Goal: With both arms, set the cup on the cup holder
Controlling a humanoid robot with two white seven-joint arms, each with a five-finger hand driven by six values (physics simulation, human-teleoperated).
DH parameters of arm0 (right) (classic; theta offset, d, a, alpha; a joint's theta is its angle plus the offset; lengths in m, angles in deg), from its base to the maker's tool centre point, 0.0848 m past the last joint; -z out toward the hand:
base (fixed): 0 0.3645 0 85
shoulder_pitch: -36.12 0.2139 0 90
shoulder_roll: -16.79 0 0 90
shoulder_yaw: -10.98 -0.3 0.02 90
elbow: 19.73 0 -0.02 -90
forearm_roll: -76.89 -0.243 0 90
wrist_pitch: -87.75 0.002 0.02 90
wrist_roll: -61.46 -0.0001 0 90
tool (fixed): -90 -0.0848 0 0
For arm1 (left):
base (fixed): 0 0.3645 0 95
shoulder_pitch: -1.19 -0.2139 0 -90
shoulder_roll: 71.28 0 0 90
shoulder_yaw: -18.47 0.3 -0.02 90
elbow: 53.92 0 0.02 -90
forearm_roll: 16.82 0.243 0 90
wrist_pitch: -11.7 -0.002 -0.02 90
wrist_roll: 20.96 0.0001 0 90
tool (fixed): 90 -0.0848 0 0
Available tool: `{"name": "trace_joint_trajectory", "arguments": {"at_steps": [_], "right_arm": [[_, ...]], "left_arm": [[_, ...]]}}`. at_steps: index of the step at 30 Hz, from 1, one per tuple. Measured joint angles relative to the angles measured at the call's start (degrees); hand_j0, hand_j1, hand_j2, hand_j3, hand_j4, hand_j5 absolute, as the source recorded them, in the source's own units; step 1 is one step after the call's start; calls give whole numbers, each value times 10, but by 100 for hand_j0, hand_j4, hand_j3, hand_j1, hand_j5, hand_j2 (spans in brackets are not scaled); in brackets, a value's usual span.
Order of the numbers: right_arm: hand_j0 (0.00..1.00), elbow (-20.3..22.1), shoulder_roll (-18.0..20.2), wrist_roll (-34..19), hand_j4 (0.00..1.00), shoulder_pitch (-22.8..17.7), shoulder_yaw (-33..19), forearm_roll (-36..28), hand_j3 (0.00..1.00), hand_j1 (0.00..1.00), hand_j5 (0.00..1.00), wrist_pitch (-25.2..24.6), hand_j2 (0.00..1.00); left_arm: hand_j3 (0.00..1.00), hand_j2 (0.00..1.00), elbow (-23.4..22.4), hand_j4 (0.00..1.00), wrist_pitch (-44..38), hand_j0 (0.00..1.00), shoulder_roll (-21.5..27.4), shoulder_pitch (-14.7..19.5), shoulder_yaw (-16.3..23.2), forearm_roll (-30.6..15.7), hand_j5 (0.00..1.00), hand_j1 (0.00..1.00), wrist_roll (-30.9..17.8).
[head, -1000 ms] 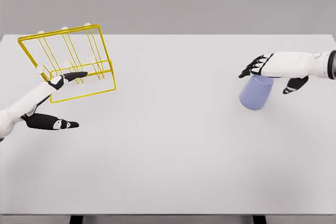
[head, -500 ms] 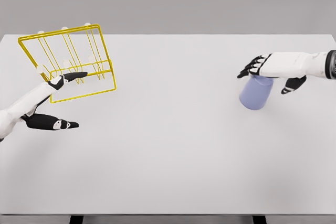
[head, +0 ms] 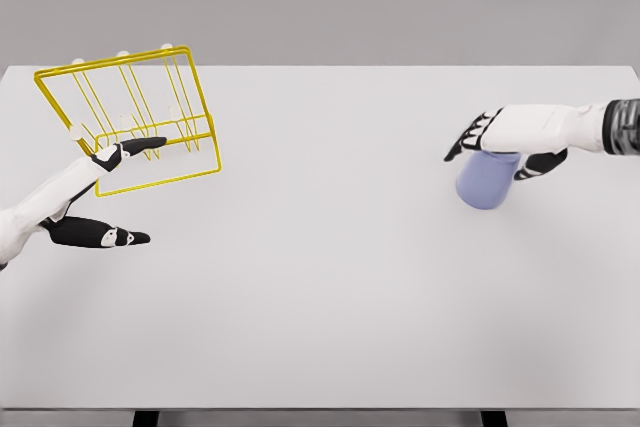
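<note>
A pale blue cup (head: 486,183) stands on the white table (head: 320,287) at the right. My right hand (head: 494,154) hovers over its top, fingers spread to the cup's left and thumb at its right, open and not clearly gripping. A yellow wire cup holder (head: 130,117) with cream-tipped pegs sits tilted at the far left. My left hand (head: 142,192) lies open at its front edge, with the fingers reaching against the lower wire frame and the thumb stretched out below, apart from it.
The table's far edge runs just behind the cup holder. Between the holder and the cup lies a wide stretch of bare white tabletop. Two dark table legs show at the bottom edge.
My right hand has slid a little left and settled lower over the cup's top, its thumb drawing in toward the cup's side. The left arm and the holder have not moved.
</note>
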Motion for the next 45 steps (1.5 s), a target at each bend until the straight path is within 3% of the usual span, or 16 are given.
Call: {"name": "trace_joint_trajectory", "arguments": {"at_steps": [10,25,37,45], "right_arm": [[47,0,0,0,47,2,-1,-4,47,47,47,0,47],[48,11,-34,0,48,32,-6,-4,48,48,48,0,48],[48,138,-51,0,48,36,-6,-4,48,48,48,0,48],[48,172,-87,0,48,40,-5,-4,48,48,48,0,48]], "left_arm": [[100,100,0,100,0,100,0,0,0,0,100,100,0],[100,100,0,100,0,100,0,0,0,1,100,100,0],[100,100,-1,100,0,100,0,0,0,2,100,100,0],[100,100,-1,100,0,100,0,0,0,2,100,100,0]]}}
